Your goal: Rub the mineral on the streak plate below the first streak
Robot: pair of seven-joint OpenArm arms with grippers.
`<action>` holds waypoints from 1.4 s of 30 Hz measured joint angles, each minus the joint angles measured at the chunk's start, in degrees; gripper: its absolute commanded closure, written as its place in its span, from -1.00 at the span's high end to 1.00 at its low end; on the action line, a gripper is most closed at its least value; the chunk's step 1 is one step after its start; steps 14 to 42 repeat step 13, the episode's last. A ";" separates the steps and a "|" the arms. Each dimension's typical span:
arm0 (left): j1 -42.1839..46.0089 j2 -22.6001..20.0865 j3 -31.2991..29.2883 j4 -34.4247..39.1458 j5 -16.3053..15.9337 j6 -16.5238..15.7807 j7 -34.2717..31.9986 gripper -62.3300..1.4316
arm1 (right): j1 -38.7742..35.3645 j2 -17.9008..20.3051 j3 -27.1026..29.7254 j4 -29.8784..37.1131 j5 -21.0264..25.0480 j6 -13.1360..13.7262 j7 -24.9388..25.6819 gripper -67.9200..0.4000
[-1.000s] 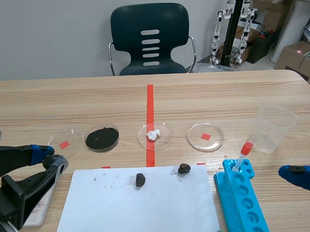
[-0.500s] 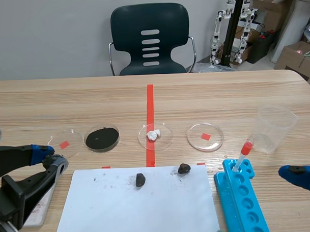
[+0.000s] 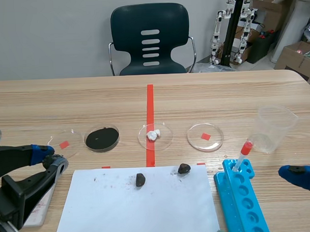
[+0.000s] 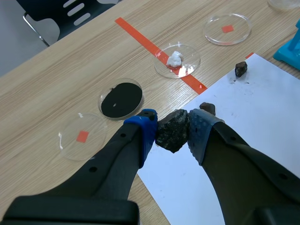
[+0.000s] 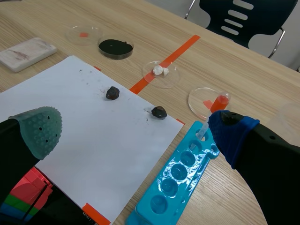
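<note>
So the left end effector (image 4: 172,133) has the mineral (image 4: 172,131) pinched tight between its blue pads. It's a dark, lumpy chunk, held up off the desk (image 3: 220,93) by the far left corner of the white paper (image 3: 138,208), close to the dish of black powder (image 4: 121,100). The chunk is a bit longer across the line between the pads than along it, and its narrower end pokes down below them. The streak plate (image 5: 28,54) is a pale slab lying flat on the desk just off the paper's left edge, long side roughly along that edge, mostly tucked under the left arm in the scene view. There's a faint smudge on it, too small to read. The right end effector (image 5: 135,130) hangs wide apart, gripping nothing, beside the blue rack (image 3: 242,199).
</note>
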 measured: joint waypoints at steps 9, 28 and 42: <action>0.00 0.00 0.00 0.00 0.00 0.00 0.46 -0.59 | 0.00 0.00 0.00 0.00 0.00 0.00 0.00 1.00; 0.00 0.00 0.00 0.00 0.00 0.00 0.44 -0.59 | 0.00 0.00 0.00 0.00 0.00 0.00 0.00 1.00; 0.00 0.00 0.00 0.00 0.00 0.00 0.44 -0.59 | 0.00 0.00 0.00 0.00 0.00 0.00 0.00 1.00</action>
